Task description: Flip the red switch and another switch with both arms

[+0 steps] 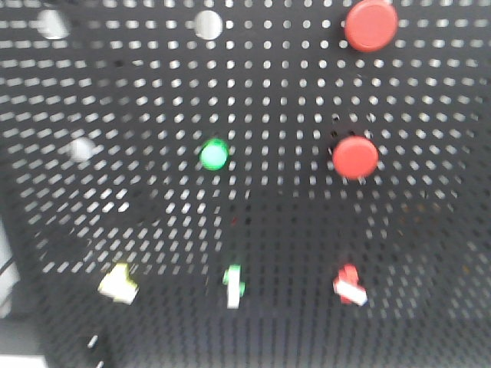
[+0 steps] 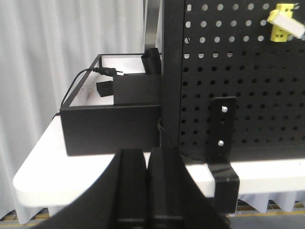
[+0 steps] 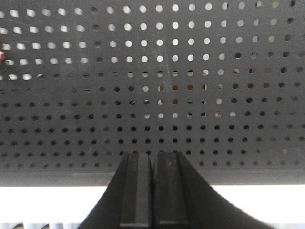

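The front view is blurred, so edges on the black perforated board (image 1: 291, 230) are soft and fine detail is lost. Low on the board sit three small toggles in a row. The small red toggle switch (image 1: 349, 285) is the rightmost, below two big round red push buttons (image 1: 371, 24) (image 1: 355, 156). Its white lever tip slants down and to the right, so its long axis runs from upper left to lower right. The small pale yellow-white toggle switch (image 1: 118, 284) is the leftmost; the blur hides which way its lever leans there. Between them is a green-based toggle with a white lever (image 1: 233, 285), under a round green button (image 1: 214, 154).

In the left wrist view the yellow switch (image 2: 284, 21) sits at the top right corner, with its whitish lever slanting down to the right and nearly cut by the frame edge. The left hand (image 2: 146, 155) is low and well apart from it, its two dark fingers pressed together with only a thin seam between them. Behind it, a black open box (image 2: 109, 129) stands on the white bench (image 2: 47, 167) beside the board's edge.

In the right wrist view the right hand (image 3: 152, 160) faces bare board, its fingers likewise together and holding nothing. A red sliver (image 3: 1, 57) at the left edge is too cropped to identify.
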### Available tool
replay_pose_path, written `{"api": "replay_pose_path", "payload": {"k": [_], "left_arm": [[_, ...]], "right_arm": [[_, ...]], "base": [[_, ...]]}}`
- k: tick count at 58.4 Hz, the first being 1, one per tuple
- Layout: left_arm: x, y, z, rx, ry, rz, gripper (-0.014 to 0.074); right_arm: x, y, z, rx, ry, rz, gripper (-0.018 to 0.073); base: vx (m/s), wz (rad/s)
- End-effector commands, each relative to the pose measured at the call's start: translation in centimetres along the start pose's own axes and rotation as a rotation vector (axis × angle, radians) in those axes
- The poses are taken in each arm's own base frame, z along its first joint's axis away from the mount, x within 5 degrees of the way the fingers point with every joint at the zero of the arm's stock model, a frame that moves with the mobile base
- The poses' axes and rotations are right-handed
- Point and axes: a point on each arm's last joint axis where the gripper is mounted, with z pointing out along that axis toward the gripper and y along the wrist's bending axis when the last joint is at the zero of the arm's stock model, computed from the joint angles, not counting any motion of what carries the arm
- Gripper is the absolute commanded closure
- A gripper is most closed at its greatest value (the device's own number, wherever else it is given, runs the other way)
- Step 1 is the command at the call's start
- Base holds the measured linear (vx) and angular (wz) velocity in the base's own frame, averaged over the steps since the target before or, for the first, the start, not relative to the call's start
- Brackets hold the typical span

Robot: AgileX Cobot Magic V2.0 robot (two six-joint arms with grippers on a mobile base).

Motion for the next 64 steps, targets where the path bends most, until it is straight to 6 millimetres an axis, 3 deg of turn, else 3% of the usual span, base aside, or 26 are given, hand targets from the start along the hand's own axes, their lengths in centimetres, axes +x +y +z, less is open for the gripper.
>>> {"api": "replay_pose_path", "payload": {"k": [1, 44, 53, 59, 64], "left_arm": [[-0.2, 0.0, 0.0, -0.002, -0.076, -0.012, 0.0594], [-0.2, 0.0, 0.0, -0.003, -0.083, -0.012, 0.0594], [-1.5, 0.0, -0.2, -0.003, -0.221, -0.012, 0.0594], [-3.8, 0.0, -0.8, -0.003, -0.363, -0.010, 0.0594], [-6.9, 0.0, -1.5, -0.013, -0.413, 0.045, 0.0594]], "right_arm": [[-0.6, 0.0, -0.1, -0.001, -0.086, -0.019, 0.0565], [-1.0, 0.1, -0.1, -0.006, -0.132, -0.019, 0.0565], [-3.2, 0.2, -0.6, -0.022, -0.306, -0.014, 0.0565], [-6.6, 0.2, -1.3, -0.014, -0.342, 0.002, 0.0565], [-10.4, 0.1, -1.6, -0.001, -0.295, 0.005, 0.0565]], "base": [[0.12, -0.04], [0.03, -0.02], [0.00, 0.00], [0.00, 0.00], [0.00, 0.00]]}}
